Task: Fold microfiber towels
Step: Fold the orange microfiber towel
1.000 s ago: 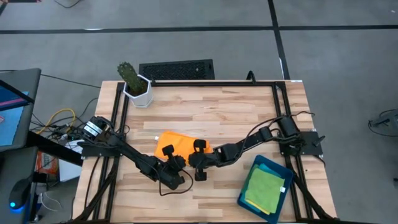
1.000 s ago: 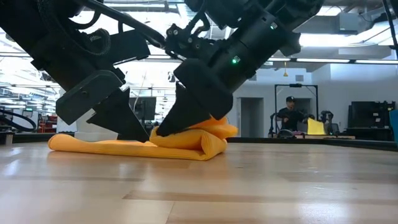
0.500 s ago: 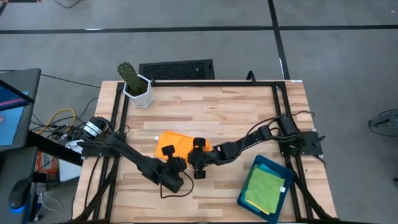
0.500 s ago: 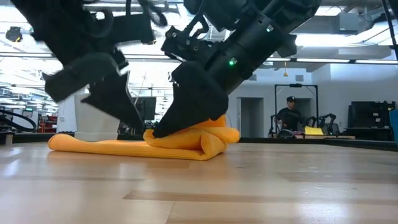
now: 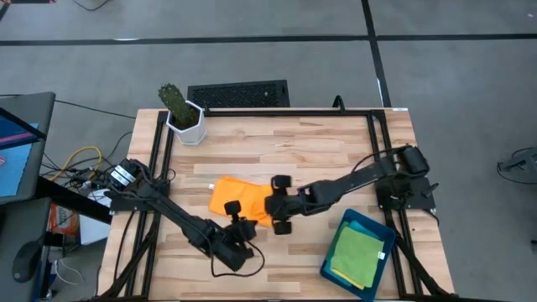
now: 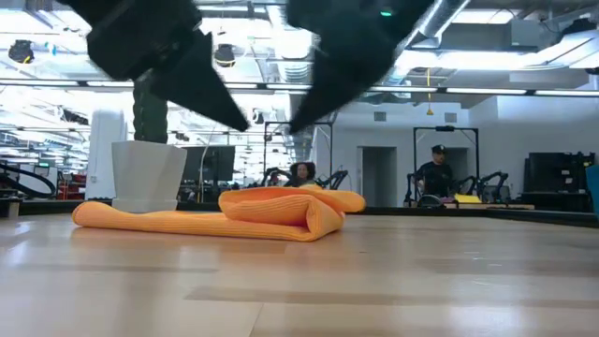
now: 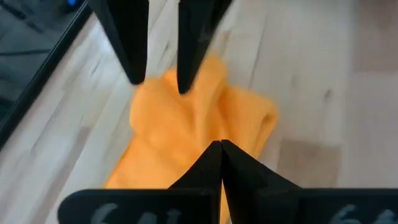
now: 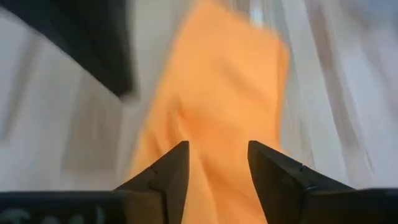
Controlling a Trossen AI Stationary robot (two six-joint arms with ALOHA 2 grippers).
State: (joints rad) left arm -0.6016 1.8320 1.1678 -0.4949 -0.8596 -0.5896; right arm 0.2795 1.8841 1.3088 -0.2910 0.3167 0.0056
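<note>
The orange towel [image 5: 228, 195] lies on the table near its middle, with its right end folded over into a thick roll [image 6: 299, 208]. It also shows in the left wrist view [image 7: 180, 134] and the right wrist view [image 8: 211, 81]. My left gripper [image 5: 235, 211] hovers above the towel's near edge with its fingers shut [image 7: 221, 148] and empty. My right gripper [image 5: 275, 204] hovers above the towel's right end, open [image 8: 214, 155] and empty. In the low view both grippers hang clear above the towel. A green towel [image 5: 357, 254] lies in the teal tray [image 5: 329, 270].
A cactus in a white pot [image 5: 184, 117] stands at the table's far left corner. The teal tray sits at the near right corner. Bare wood lies along the far side of the table [image 5: 294, 147]. People sit in the room behind [image 6: 432, 173].
Both grippers have risen off the orange towel and now hang clear above it. My right gripper has also drawn back toward the table's right edge. The towel stays on the table, its right end still folded over.
</note>
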